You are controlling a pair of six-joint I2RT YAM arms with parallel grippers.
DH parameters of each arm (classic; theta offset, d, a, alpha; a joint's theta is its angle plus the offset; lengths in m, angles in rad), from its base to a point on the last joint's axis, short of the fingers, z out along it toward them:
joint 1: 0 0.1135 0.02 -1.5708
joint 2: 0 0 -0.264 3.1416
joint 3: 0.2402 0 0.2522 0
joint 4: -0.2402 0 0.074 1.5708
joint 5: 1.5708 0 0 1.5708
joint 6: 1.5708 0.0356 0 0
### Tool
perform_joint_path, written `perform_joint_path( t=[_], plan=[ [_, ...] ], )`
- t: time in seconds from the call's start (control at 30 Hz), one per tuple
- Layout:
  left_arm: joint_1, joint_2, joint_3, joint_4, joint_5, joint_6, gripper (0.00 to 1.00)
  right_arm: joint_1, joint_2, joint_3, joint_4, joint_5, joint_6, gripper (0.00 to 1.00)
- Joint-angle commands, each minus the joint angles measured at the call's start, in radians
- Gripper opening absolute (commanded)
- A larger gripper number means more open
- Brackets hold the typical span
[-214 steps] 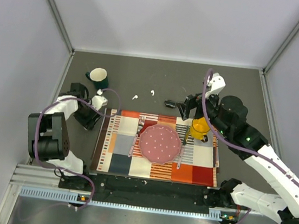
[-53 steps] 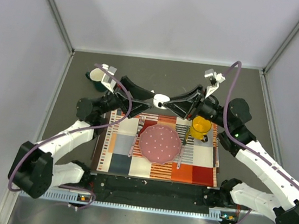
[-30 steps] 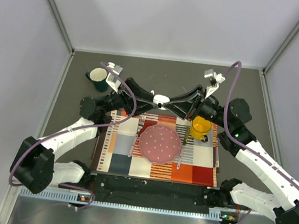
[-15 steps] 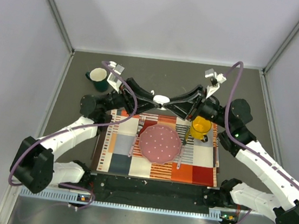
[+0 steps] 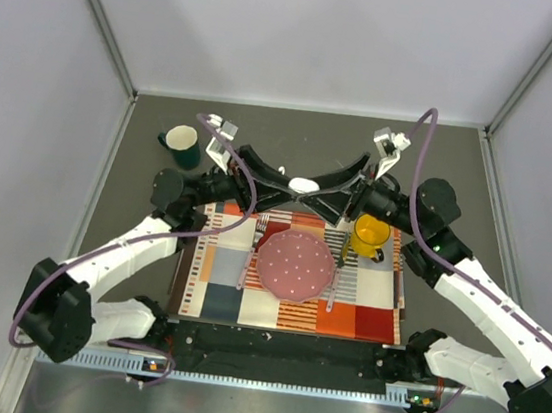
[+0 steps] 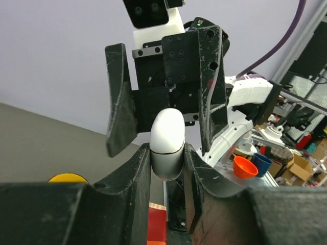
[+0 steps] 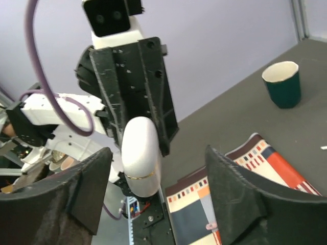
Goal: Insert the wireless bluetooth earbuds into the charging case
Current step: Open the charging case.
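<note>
Charging case (image 5: 305, 185) hangs above the worktop (image 5: 443, 157) at 12 o'clock of the pink plate (image 5: 295, 265), pinched in the left pincer (image 6: 166, 153). The right pincer (image 7: 157, 158) stands spread on either side of it, not touching. This looks like a handover, so next the right arm should draw clear. I can find only one of the earbuds. Below lie a checked mat (image 5: 225, 291), a green mug (image 5: 180, 140) at 10 o'clock and a yellow mug (image 5: 369, 234) at 2 o'clock, within pale walls (image 5: 318, 30).

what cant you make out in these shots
- Earbuds: only one visible in the top view; the left arm and right arm may cover the other.
- Charging case: looks shut in both wrist views, so its inside is hidden.
- Yellow mug: left wrist view, only a sliver above the left tool's finger.
- White speck: right wrist view, at the edge, too small to name.
</note>
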Motion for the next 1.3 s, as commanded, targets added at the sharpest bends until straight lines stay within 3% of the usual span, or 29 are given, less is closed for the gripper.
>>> perform_joint_path(
  t=[0.0,0.17,0.27,0.4,0.53,0.7,1.27],
  plan=[
    [-0.010,-0.110,0.025,-0.230,-0.084,0.265,0.00,-0.005,-0.001,0.083,-0.074,0.060,0.027,0.77],
    [-0.010,-0.230,-0.014,-0.455,-0.222,0.527,0.00,-0.005,-0.038,0.090,-0.103,0.140,0.123,0.87],
    [-0.010,-0.276,-0.047,-0.486,-0.282,0.605,0.00,-0.008,-0.040,0.102,-0.115,0.132,0.180,0.88],
    [-0.011,-0.303,-0.096,-0.434,-0.286,0.632,0.00,-0.019,-0.001,0.133,-0.114,0.078,0.284,0.88],
    [-0.016,-0.319,-0.115,-0.421,-0.289,0.650,0.00,-0.031,0.051,0.107,-0.003,0.029,0.494,0.88],
    [-0.024,-0.332,-0.135,-0.407,-0.311,0.673,0.00,-0.034,0.129,0.084,0.062,-0.017,0.637,0.87],
    [-0.028,-0.333,-0.098,-0.484,-0.305,0.744,0.00,-0.036,0.167,0.054,0.191,-0.043,0.715,0.93]
  ],
)
